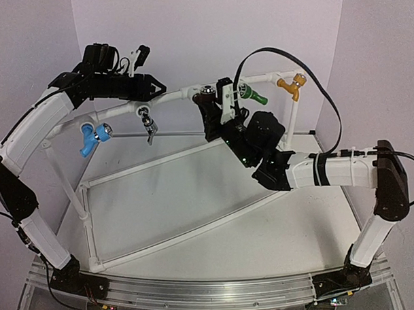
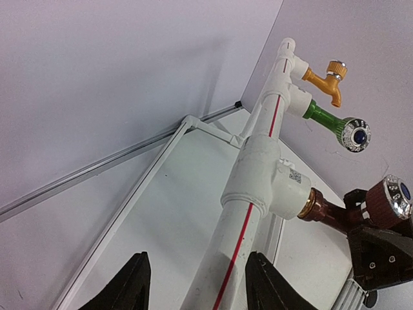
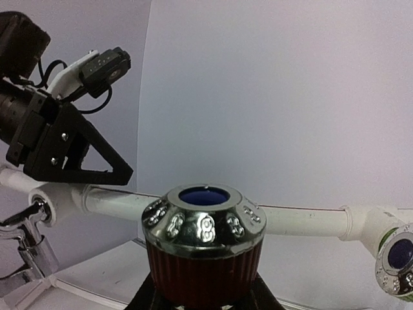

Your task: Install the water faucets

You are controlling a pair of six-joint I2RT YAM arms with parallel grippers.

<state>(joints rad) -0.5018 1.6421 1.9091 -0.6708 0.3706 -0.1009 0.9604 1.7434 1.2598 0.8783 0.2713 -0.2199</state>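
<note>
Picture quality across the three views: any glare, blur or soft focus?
Top external: even light, sharp, faint shadows beneath the pipe frame. Left wrist: pipe frame crisp, no glare. Right wrist: highlights on the brown faucet and its silvery cap, chrome faucet at left soft.

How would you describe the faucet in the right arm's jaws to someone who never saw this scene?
Find the white pipe frame and follow its top rail. Midway, between the chrome faucet and the green faucet, sits the dark brown faucet, the only brown one.
</note>
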